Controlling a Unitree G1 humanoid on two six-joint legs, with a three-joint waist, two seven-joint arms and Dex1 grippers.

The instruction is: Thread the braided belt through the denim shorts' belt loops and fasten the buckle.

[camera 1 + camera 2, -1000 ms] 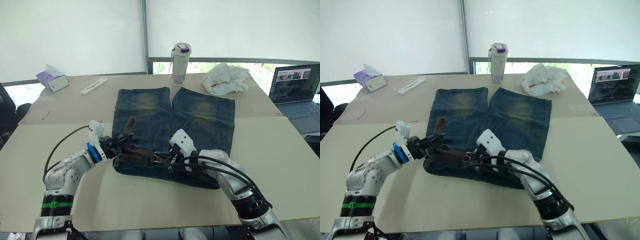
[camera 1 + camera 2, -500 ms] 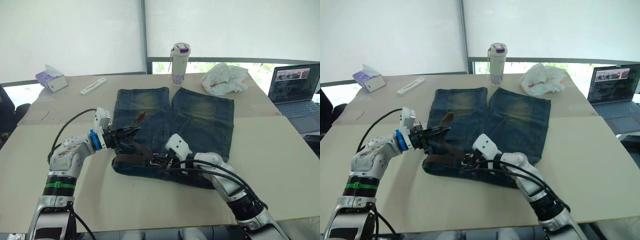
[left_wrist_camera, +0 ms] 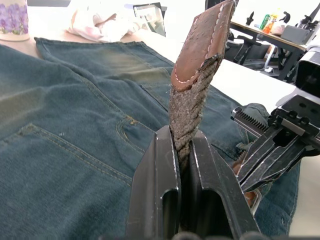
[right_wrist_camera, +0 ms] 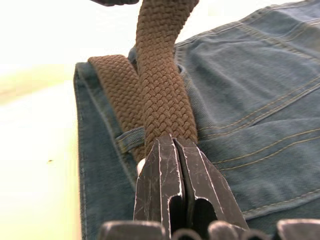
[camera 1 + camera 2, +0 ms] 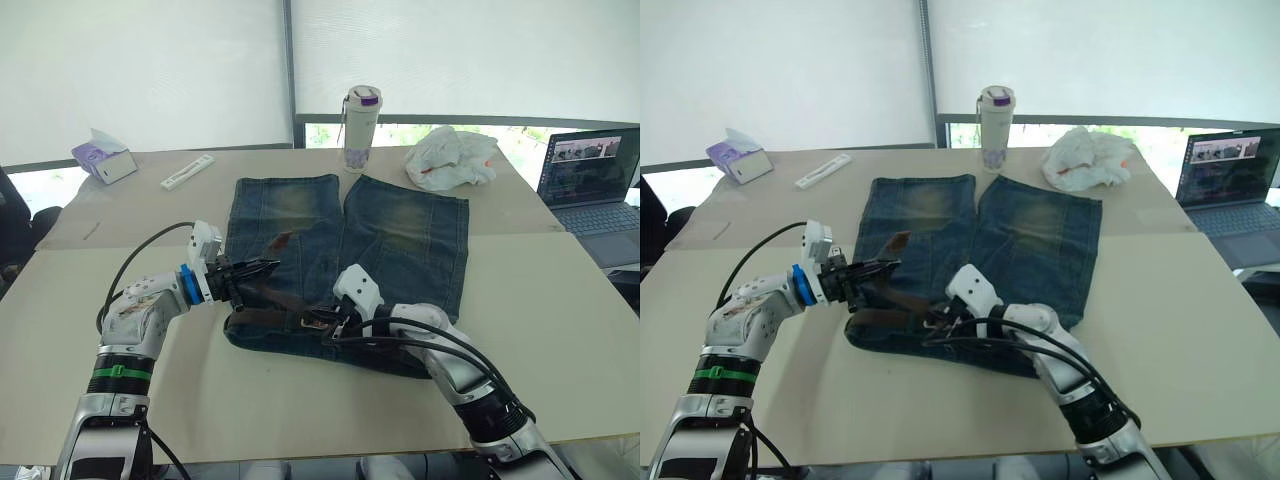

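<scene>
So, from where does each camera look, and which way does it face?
Left eye: on the head, looking forward and down at the shorts on the table; both arms show.
Right eye: beside it, same scene.
Left wrist: along the left end effector, shut on the belt; the right end effector also shows.
Right wrist: along the right end effector, shut on the belt at a loop.
All share belt and shorts.

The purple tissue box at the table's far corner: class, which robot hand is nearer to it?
Left. The left hand is at the shorts' near edge, on the tissue box's side; the right hand is farther across.
</scene>
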